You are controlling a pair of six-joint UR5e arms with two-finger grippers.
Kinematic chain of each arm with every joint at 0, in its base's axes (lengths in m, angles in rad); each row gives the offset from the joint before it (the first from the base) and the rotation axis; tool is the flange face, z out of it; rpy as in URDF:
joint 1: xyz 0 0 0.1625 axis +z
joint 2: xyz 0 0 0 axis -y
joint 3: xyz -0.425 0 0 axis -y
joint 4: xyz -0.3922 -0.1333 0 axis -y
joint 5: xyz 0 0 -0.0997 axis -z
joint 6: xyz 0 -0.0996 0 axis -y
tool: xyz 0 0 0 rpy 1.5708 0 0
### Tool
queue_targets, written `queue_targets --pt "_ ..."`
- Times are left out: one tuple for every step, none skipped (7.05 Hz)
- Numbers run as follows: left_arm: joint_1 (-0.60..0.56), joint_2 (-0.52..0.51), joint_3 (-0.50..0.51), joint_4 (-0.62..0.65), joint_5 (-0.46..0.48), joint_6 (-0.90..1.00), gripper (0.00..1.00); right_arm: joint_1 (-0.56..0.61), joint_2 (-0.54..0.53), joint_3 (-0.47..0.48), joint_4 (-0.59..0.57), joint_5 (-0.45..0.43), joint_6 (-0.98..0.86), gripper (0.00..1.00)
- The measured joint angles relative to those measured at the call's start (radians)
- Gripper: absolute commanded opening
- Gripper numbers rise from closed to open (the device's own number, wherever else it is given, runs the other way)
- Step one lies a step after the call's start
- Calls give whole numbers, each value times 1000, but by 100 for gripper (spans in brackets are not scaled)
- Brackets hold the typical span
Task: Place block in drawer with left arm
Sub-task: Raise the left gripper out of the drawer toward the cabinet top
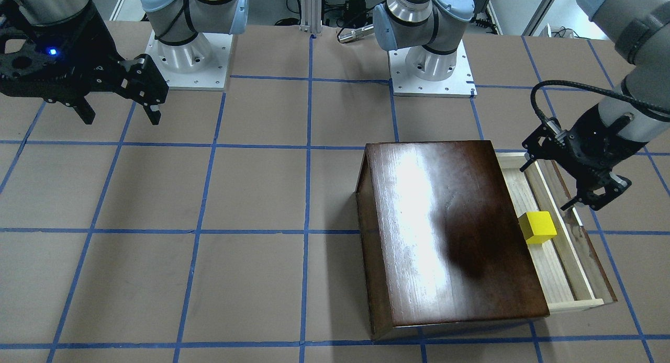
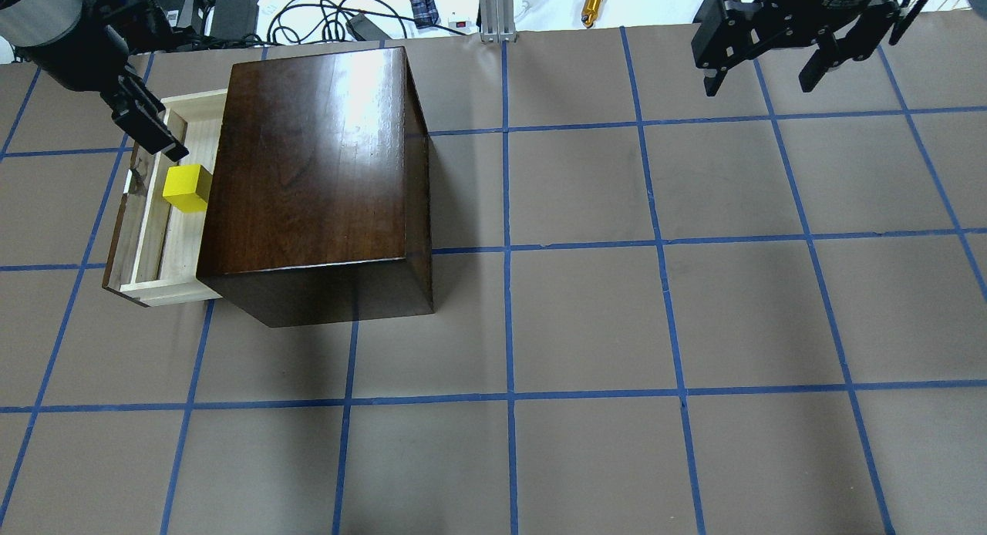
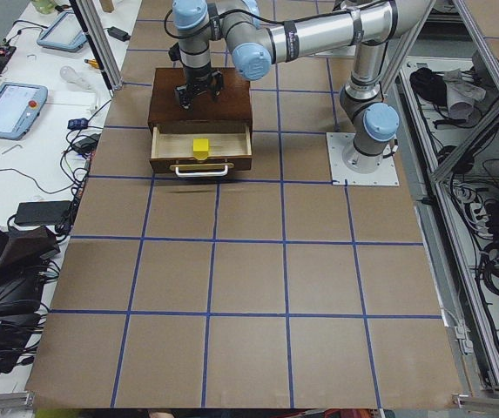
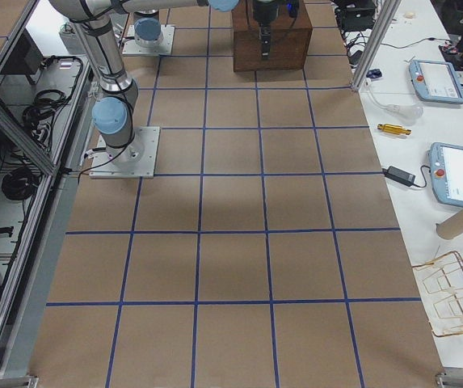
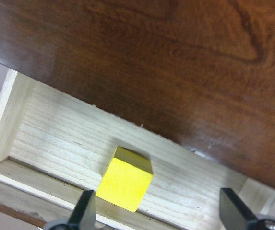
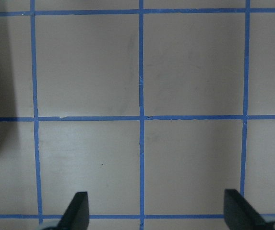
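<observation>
The yellow block [image 1: 537, 227] lies on the floor of the pulled-out pale wood drawer [image 1: 552, 279], next to the dark brown box [image 1: 450, 232]. It also shows in the overhead view [image 2: 187, 188], the left side view [image 3: 200, 149] and the left wrist view [image 5: 125, 179]. My left gripper [image 1: 590, 202] is open and empty, above the drawer a little to the robot's side of the block; it also shows overhead [image 2: 146, 130]. My right gripper [image 1: 118, 112] is open and empty, far off over bare table.
The drawer's dark front panel [image 2: 117, 242] with its metal pull [image 3: 200, 167] faces the table's left end. The box's top [image 2: 308, 149] stands well above the drawer. Blue tape lines grid the brown table [image 2: 586, 327]. Cables and tools lie beyond the far edge [image 2: 347, 18].
</observation>
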Motion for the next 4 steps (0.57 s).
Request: queue_targets --pt "-38 20 0 -16 17 -126 92 0 0 0 0 0 0 100" --pt "-76 34 -1 -30 25 -260 94 0 0 0 0 1 0 100" --pt "-115 43 -4 -37 28 -418 96 0 0 0 0 1 0 100" --pt "-152 49 -8 -41 29 -581 100 0 0 0 0 0 0 100"
